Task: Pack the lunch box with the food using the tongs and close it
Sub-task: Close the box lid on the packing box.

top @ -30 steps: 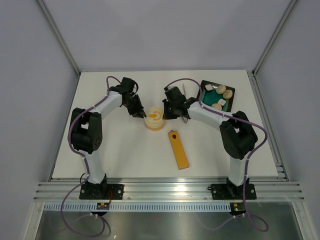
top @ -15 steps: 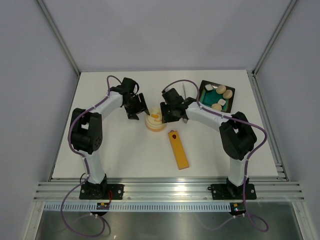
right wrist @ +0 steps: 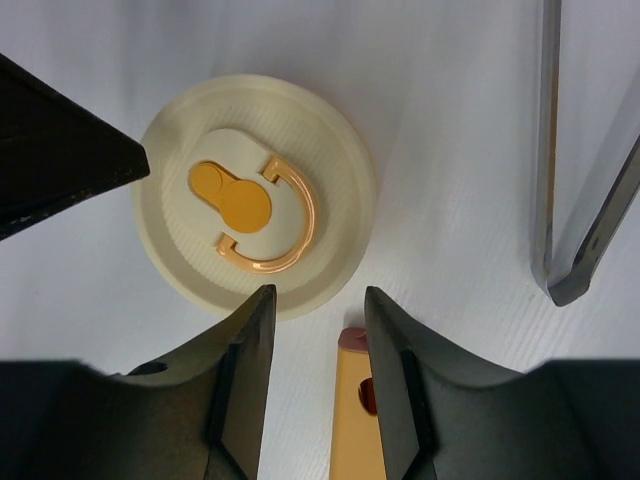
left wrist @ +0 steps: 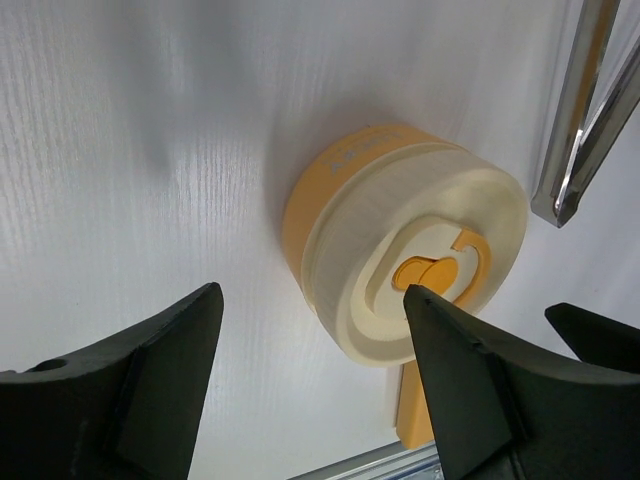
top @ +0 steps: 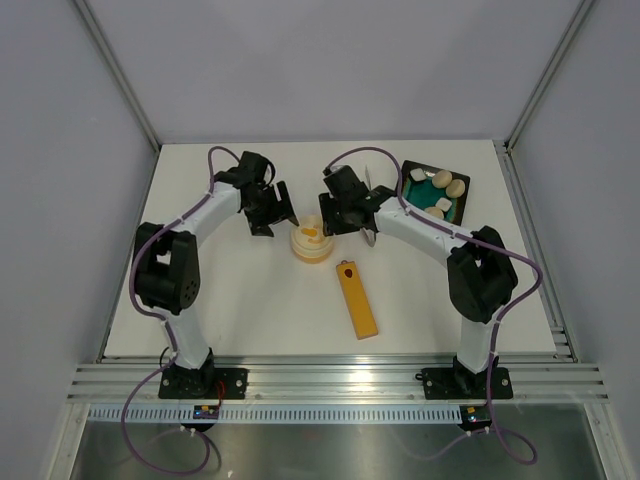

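release at the lunch box (top: 311, 241): a second ago both arms were pressed in on it from either side with their jaws shut. now the left gripper (top: 272, 210) and right gripper (top: 342, 212) stand open and have lifted a little, each just clear of the rim.

from the left wrist, the fingers (left wrist: 160, 380) are spread wide with nothing between them, and the box lies beyond them on its own. from the right wrist, the fingers (right wrist: 245, 385) show a narrower gap, also empty, hanging above the box's near edge and the end of the orange bar (right wrist: 352, 430).

the lid (right wrist: 250, 215) lies flat on the box, orange mark up, and sits even all round as far as both wrist views show.

the tongs (left wrist: 577, 110) lie unheld on the table just right of the box, between it and the tray (top: 425, 192). food (top: 455, 187) is on that tray: cream ovals and white blocks. what the box holds cannot be seen under the lid.

the letting-go reads as the closing step finished, with the box left standing by itself. whether the packing is complete cannot be told. if the tray's pieces were meant to go in, the lid would have to come off again and the tongs be picked up.
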